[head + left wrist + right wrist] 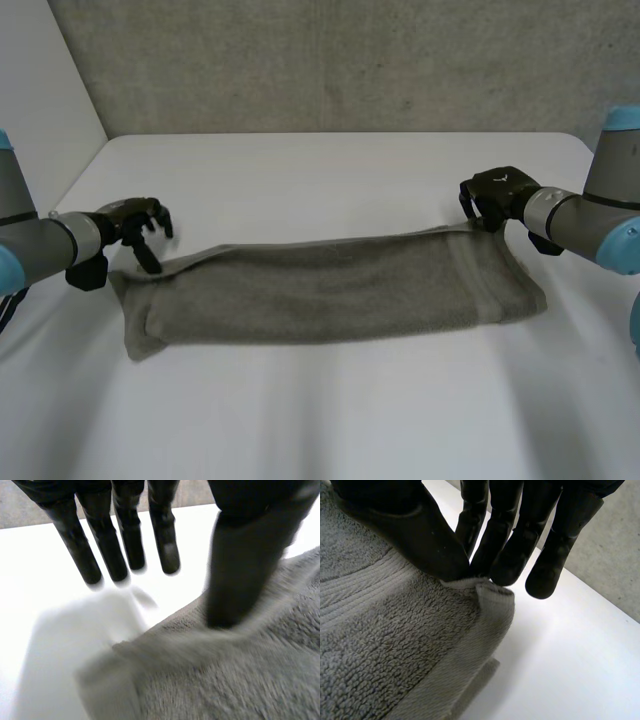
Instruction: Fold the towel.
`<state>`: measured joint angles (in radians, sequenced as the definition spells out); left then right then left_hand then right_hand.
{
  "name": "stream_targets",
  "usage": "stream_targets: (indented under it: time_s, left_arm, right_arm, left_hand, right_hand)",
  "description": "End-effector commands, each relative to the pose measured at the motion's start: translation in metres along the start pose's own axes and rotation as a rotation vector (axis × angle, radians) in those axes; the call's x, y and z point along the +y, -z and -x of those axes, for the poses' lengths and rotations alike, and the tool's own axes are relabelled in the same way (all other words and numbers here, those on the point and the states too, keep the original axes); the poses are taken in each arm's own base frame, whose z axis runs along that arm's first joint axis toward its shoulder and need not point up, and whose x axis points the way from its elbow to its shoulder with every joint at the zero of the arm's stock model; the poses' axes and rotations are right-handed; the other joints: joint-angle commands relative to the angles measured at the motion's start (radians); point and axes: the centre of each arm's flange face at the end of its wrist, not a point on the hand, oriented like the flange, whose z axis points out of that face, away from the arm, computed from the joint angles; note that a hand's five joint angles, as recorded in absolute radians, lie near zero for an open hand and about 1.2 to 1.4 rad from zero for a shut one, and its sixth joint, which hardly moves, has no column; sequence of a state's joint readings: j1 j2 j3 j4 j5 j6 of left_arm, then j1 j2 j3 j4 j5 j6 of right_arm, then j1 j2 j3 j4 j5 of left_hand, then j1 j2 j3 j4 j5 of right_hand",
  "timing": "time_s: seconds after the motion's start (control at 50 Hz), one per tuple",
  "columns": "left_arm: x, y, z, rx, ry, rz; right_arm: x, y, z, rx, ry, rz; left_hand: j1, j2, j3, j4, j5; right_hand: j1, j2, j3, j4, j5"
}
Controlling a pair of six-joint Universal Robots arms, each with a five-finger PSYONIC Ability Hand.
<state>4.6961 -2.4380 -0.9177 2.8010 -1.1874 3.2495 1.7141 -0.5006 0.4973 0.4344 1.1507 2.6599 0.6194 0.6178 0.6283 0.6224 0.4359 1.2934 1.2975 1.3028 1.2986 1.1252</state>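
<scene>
Towel (pixel 330 285) lies on white table (pixel 330 170) before grey wall (pixel 330 60).

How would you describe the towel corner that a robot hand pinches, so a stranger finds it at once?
One long grey towel lies on the white table. Follow it to the end by the robot's right arm, then its far corner. Only this corner is pinched in the right robot hand, thumb against fingers; the left robot hand rests its thumb on the cloth.

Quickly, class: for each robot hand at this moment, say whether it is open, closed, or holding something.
Left hand: open, thumb on the edge of the towel.
Right hand: closed, pinching a towel corner between thumb and fingers.
</scene>
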Motion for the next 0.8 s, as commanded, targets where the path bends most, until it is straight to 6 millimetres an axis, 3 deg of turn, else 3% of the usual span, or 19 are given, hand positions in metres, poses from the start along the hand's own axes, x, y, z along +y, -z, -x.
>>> stream_targets:
  time_s: [0.02,0.12,0.26,0.3,0.38,0.44,0.58,0.66,0.7,0.72,0.76,0.8]
  left_arm:
    - [-0.009,0.002,-0.006,0.008,-0.006,-0.026]
    - [-0.028,0.01,-0.011,0.01,-0.03,-0.077]
    - [-0.058,0.032,-0.014,-0.002,-0.059,-0.157]
    - [-0.073,0.047,-0.016,-0.01,-0.072,-0.195]
    - [-0.08,0.062,-0.019,-0.012,-0.078,-0.212]
    - [-0.08,0.078,-0.025,-0.004,-0.086,-0.213]
    - [-0.055,0.095,-0.037,0.013,-0.081,-0.152]
    - [-0.022,0.105,-0.045,0.022,-0.116,-0.069]
    - [-0.01,0.109,-0.048,0.025,-0.141,-0.041]
    - [0.002,0.112,-0.051,0.031,-0.164,-0.014]
    - [0.012,0.115,-0.053,0.032,-0.186,0.006]
    - [0.02,0.117,-0.054,0.03,-0.2,0.013]
  right_arm:
    - [0.0,-0.006,0.006,0.033,0.014,-0.004]
    - [-0.014,-0.002,0.002,0.05,0.022,-0.041]
    - [-0.064,0.021,-0.014,0.112,0.014,-0.169]
    - [-0.073,0.028,-0.017,0.121,0.013,-0.186]
    - [-0.095,0.049,-0.02,0.14,0.023,-0.215]
    - [-0.098,0.064,-0.015,0.123,0.021,-0.201]
    - [-0.084,0.09,0.006,0.079,0.006,-0.121]
    - [-0.069,0.1,0.02,0.042,0.024,-0.076]
    - [-0.049,0.107,0.03,0.025,0.049,-0.035]
    - [-0.049,0.107,0.03,0.025,0.049,-0.035]
    - [-0.026,0.111,0.031,0.037,0.057,0.003]
    - [-0.016,0.114,0.03,0.045,0.056,0.016]
  left_hand:
    - [-0.441,-0.439,-0.45,-0.444,-0.432]
    - [-0.441,-0.439,-0.45,-0.444,-0.432]
    - [-0.441,-0.439,-0.45,-0.444,-0.432]
    - [-0.435,-0.434,-0.444,-0.438,-0.426]
    - [-0.429,-0.428,-0.438,-0.432,-0.42]
    - [-0.406,-0.404,-0.415,-0.409,-0.397]
    - [-0.379,-0.378,-0.388,-0.382,-0.371]
    - [-0.309,-0.308,-0.318,-0.312,-0.3]
    - [-0.285,-0.284,-0.294,-0.289,-0.277]
    - [-0.233,-0.232,-0.242,-0.236,-0.224]
    - [-0.175,-0.173,-0.183,-0.178,-0.166]
    - [-0.156,-0.155,-0.165,-0.159,-0.147]
  right_hand:
    - [-1.1,-1.104,-1.109,-1.105,-1.106]
    - [-1.119,-1.123,-1.128,-1.124,-1.125]
    - [-1.119,-1.123,-1.128,-1.124,-1.125]
    - [-1.119,-1.123,-1.128,-1.124,-1.125]
    - [-1.119,-1.123,-1.128,-1.124,-1.125]
    - [-1.119,-1.123,-1.128,-1.124,-1.125]
    - [-1.119,-1.123,-1.128,-1.124,-1.125]
    - [-1.119,-1.123,-1.128,-1.124,-1.125]
    - [-1.119,-1.123,-1.128,-1.124,-1.125]
    - [-1.119,-1.123,-1.128,-1.124,-1.125]
    - [-1.053,-1.057,-1.062,-1.058,-1.059]
    - [-1.05,-1.054,-1.059,-1.055,-1.056]
